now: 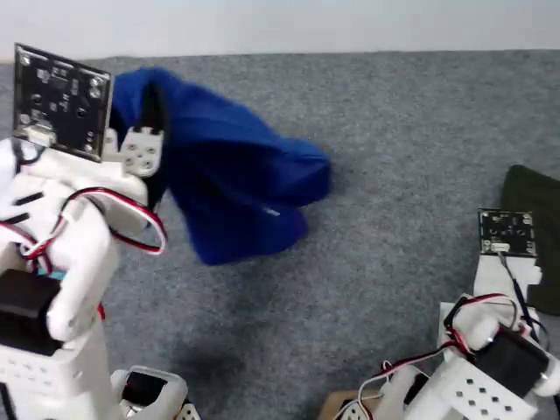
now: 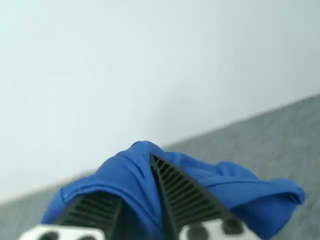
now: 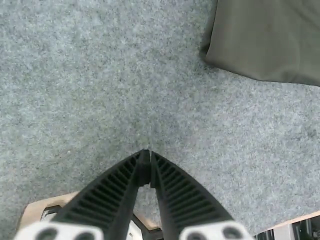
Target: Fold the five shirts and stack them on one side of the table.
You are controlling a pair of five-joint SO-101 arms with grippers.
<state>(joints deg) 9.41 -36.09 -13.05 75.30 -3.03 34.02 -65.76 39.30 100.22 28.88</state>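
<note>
Overhead, two close wrists, shared table [image 1: 394,175]

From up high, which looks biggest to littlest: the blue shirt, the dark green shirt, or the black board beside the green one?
1. blue shirt
2. dark green shirt, though the picture's edge cuts it off
3. black board, on an arm and likely nearer the camera

Item one: we record a blue shirt [image 1: 236,188], plain royal blue, unfolded and bunched in loose rolls. One edge is pinched in the left pincer [image 1: 150,109], and the rest drapes away from it over the far left part of the grey worktop [image 1: 394,131].

Item two: we record a dark olive-green shirt [image 1: 534,219], folded flat with a straight edge and a squared corner. It lies at the worktop's right edge, well apart from the blue shirt.
</note>
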